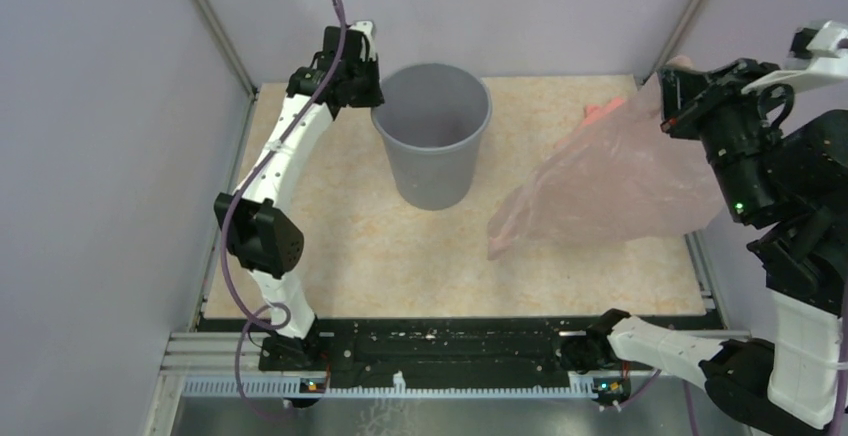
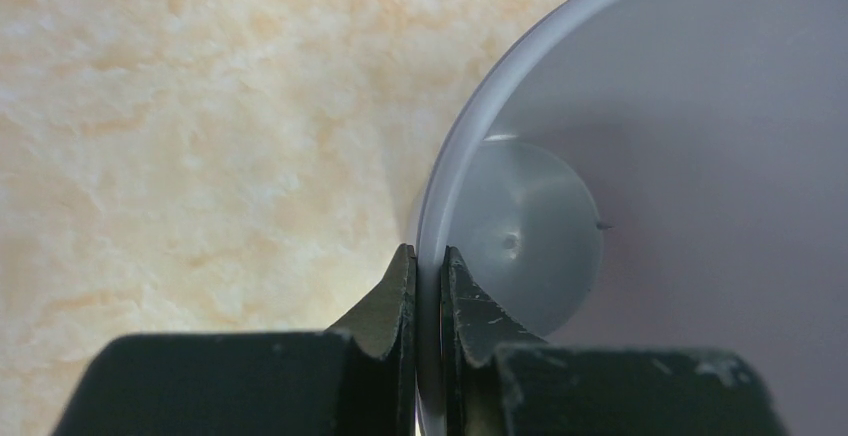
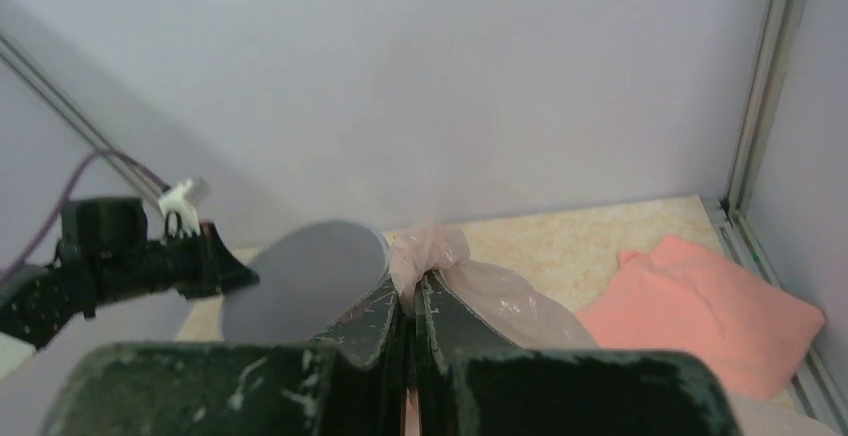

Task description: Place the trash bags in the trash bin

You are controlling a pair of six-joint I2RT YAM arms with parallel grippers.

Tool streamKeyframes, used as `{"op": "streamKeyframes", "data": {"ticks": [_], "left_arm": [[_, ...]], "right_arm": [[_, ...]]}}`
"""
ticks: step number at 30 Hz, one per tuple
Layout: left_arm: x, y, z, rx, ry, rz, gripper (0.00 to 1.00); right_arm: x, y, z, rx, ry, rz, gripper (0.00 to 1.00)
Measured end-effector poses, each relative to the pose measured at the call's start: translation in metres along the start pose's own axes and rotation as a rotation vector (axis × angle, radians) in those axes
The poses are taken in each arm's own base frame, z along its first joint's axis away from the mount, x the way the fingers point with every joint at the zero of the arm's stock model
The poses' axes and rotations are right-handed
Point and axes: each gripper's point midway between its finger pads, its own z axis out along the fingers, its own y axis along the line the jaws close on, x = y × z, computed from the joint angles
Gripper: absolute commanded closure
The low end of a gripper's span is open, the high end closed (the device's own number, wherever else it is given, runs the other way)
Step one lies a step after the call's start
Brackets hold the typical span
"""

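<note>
Now — trash bag (image 1: pixel 610 181) in right jaws

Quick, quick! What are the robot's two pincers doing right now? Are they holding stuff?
Left pincer: closed on the rim of the trash bin.
Right pincer: closed on the pink trash bag.

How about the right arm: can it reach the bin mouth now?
Likely yes. The right end effector holds the pale pink trash bag up at the right; only bare tabletop separates it from the grey trash bin. The left end effector pinches just the left rim, mouth uncovered.
</note>
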Motion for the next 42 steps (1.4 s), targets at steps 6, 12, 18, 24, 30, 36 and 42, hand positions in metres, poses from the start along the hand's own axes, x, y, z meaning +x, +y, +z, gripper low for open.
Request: {"op": "streamKeyframes", "data": {"ticks": [6,12,18,24,30,36,42], "left_arm": [[0.026,-0.024,-0.035,0.094,0.032,0.004,1.0],[0.052,-0.042,-0.055,0.158,0.054,-0.009,1.0],[0.075,-0.061,-0.07,0.205,0.031,-0.052,1.0],[0.086,-0.079,-0.081,0.238,0.008,-0.069,0.73],[0.08,-0.088,-0.085,0.267,-0.027,-0.1,0.45],[0.07,-0.092,-0.097,0.297,-0.067,-0.091,0.35],[0.046,-0.098,-0.146,0.394,-0.192,0.0,0.32]], "right_arm": [[-0.059,0.007,-0.011,-0.046,-0.186,0.084,1.0],[-0.106,0.019,-0.021,-0.121,-0.353,0.175,1.0],[-0.135,0.038,-0.026,-0.224,-0.475,0.251,1.0],[-0.154,0.058,-0.019,-0.304,-0.557,0.31,1.0],[-0.154,0.081,0.001,-0.366,-0.561,0.33,1.0],[-0.143,0.096,0.021,-0.391,-0.529,0.311,1.0],[-0.14,0.101,0.023,-0.407,-0.522,0.3,1.0]]}}
